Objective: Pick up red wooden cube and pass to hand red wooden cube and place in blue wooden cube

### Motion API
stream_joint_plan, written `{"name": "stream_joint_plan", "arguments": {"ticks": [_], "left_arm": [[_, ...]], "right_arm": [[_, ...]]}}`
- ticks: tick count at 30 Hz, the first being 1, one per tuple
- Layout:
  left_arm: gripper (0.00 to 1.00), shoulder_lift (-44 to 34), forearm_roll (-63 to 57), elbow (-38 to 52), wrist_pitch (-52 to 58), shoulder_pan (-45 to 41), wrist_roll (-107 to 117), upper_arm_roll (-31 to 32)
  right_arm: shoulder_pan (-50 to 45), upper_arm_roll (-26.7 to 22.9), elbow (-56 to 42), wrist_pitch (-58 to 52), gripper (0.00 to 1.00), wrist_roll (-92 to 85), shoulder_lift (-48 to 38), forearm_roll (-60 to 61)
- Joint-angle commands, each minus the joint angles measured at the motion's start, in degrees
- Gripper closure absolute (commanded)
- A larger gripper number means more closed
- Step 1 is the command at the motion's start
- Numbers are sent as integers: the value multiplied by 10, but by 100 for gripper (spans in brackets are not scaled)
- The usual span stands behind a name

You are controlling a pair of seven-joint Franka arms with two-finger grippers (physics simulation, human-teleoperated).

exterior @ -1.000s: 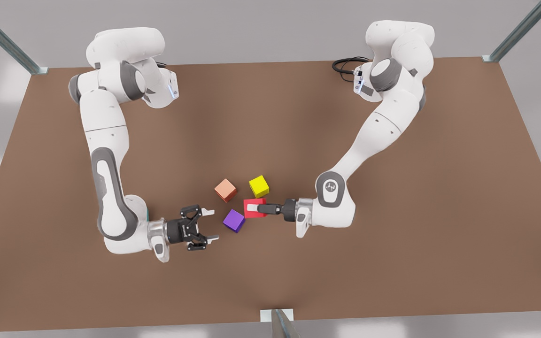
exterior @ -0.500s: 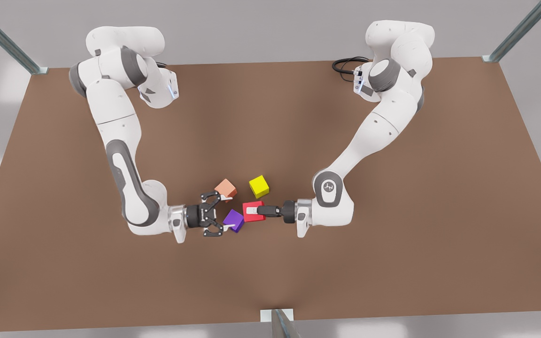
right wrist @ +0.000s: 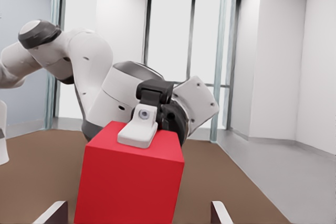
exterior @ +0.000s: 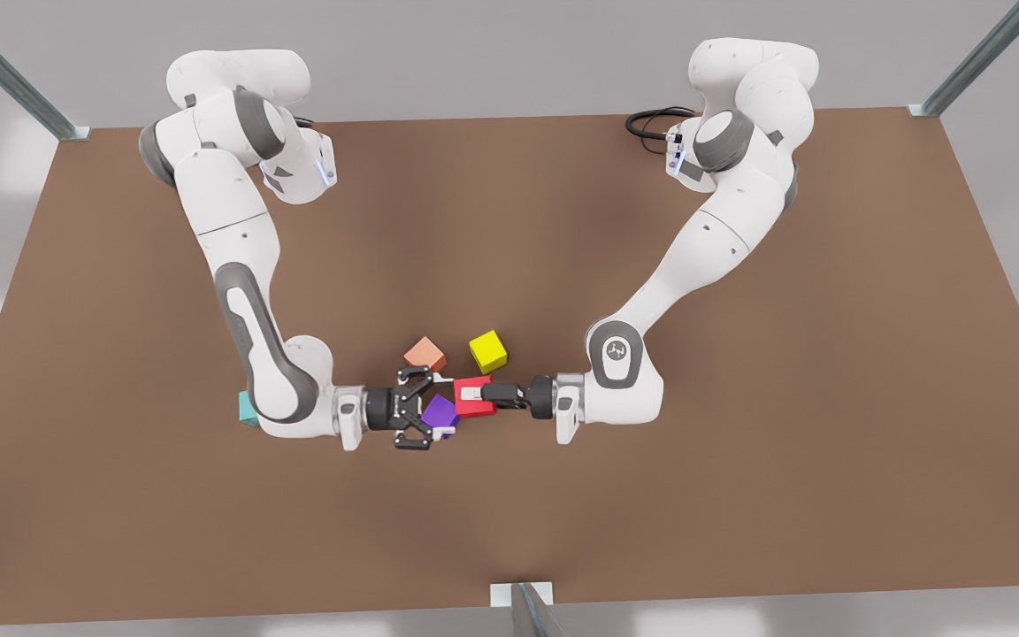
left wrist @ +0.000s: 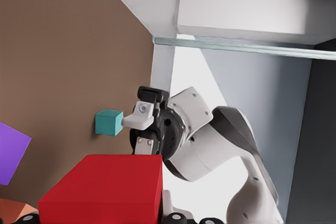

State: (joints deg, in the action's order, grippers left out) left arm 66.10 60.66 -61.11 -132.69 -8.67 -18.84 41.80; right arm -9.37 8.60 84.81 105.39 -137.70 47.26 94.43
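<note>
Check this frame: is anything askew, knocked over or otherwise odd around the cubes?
Nothing stands out. The left gripper is shut on the red wooden cube, the open right gripper faces it, and the purple cube, salmon-orange cube, yellow cube and teal blue wooden cube look undamaged.

Brown table (exterior: 739, 495) bearing three loose cubes near its middle: a yellow cube (exterior: 488, 351), a salmon-orange cube (exterior: 425, 354) just to its left in the front view, and a purple cube (exterior: 440, 413) below them. A black cable (exterior: 651, 122) lies coiled at the far edge.
</note>
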Motion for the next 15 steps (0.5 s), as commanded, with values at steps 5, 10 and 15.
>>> {"name": "stream_joint_plan", "arguments": {"ticks": [5,10,15], "left_arm": [[48,1,13,0,5,1,-74,0],[48,1,13,0,5,1,-74,0],[48,2,13,0,5,1,-75,0]], "right_arm": [[0,2,1,10,0,-114,-2,6],[0,5,2,10,0,-114,-2,7],[0,11,5,9,0,-114,-2,7]]}}
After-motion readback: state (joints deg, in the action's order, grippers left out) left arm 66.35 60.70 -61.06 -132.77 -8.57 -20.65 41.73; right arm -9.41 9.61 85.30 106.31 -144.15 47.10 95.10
